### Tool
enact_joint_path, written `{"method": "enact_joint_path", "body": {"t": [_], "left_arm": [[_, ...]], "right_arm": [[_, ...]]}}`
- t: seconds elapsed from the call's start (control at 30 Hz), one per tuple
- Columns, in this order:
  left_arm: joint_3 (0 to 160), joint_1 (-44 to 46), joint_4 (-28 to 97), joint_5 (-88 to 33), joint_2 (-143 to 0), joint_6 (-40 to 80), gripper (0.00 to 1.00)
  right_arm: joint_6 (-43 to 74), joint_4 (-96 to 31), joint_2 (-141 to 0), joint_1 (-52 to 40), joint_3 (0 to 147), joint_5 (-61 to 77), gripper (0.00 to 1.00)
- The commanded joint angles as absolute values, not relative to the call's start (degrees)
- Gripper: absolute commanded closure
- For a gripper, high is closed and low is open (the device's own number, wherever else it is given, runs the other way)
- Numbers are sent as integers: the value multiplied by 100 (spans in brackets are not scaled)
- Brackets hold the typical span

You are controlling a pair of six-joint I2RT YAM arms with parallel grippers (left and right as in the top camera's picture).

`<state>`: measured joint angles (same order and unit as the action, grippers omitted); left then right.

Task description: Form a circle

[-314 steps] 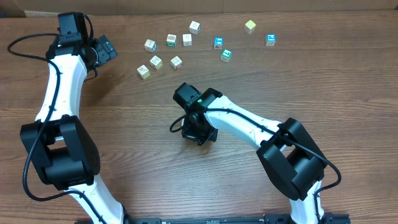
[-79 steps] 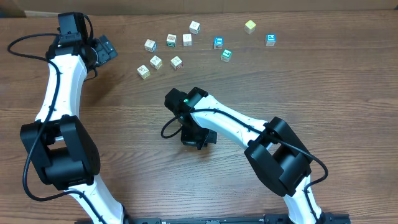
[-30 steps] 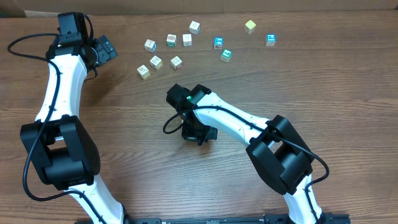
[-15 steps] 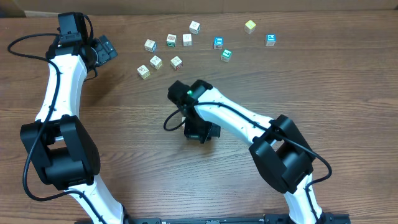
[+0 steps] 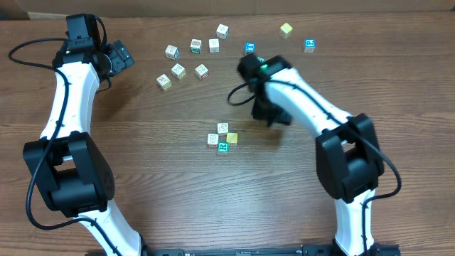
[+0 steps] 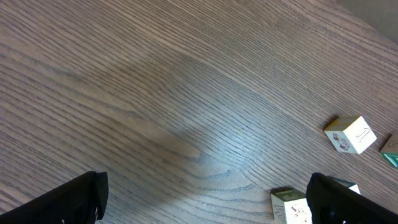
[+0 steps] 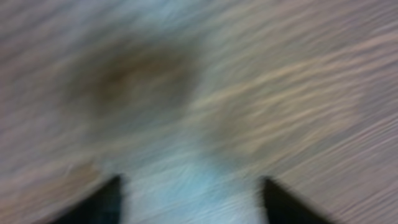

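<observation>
Partly done: the circle [image 5: 222,139] is only a four-cube clump at frame centre; loose cubes [image 5: 213,46] upper centre look unplaced. Right gripper [image 5: 276,118] and left gripper [image 6: 208,196] both parted, holding nothing.

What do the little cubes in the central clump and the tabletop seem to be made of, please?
Clump of picture cubes: probably wood or stiff card, matte, with printed faces. They show crisp square edges, pale sides and coloured pictures. Tabletop: wood or wood-look laminate with a slight sheen. It shows long brown grain lines and soft glare in the left wrist view.
</observation>
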<state>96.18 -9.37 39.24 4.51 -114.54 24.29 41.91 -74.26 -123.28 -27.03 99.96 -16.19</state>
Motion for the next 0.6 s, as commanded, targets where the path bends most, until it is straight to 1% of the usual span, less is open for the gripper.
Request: {"method": "enact_joint_path", "body": {"t": [0.0,0.23,0.57], "left_arm": [[9679,-897,3916,445,-11389,2445,1],[9679,-897,3916,447,-11389,2445,0],[9679,-897,3916,445,-11389,2445,0]], "right_arm": [[4042,-7400,-12228,-2364,10090,-1944,0],[4042,-7194,-12228,-1933,10090,-1835,0],[4042,-6270,-12228,-1872,10090,-1835,0]]}}
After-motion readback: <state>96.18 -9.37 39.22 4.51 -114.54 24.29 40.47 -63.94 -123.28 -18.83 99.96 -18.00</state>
